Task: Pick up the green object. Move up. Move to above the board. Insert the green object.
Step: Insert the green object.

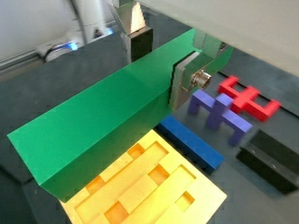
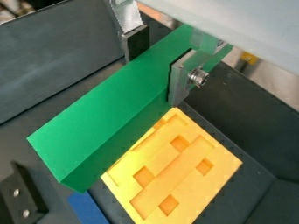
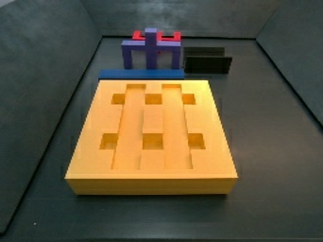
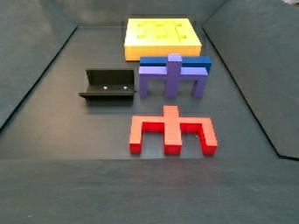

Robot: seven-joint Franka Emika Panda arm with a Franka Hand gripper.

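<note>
The green object (image 1: pixel 105 118) is a long green bar, held level between my fingers in both wrist views (image 2: pixel 111 114). My gripper (image 1: pixel 160 68) is shut on it, with one silver finger (image 1: pixel 181 86) pressed on its near side and the other dark pad (image 1: pixel 139 42) on its far side. The gripper shows the same way in the other wrist view (image 2: pixel 158 66). The orange-yellow board (image 1: pixel 152 188) with its rectangular slots lies below the bar (image 2: pixel 176 166). Both side views show the board (image 3: pixel 151 132) (image 4: pixel 163 35), but not the gripper or the bar.
A purple block (image 3: pixel 149 52) (image 4: pixel 173 77) stands behind the board, just past a blue flat piece (image 3: pixel 132 73) (image 1: pixel 193 144). A red forked piece (image 4: pixel 173 131) (image 1: pixel 247 96) lies beyond it. The black fixture (image 4: pixel 107 85) (image 3: pixel 209 61) stands beside them. Dark walls ring the floor.
</note>
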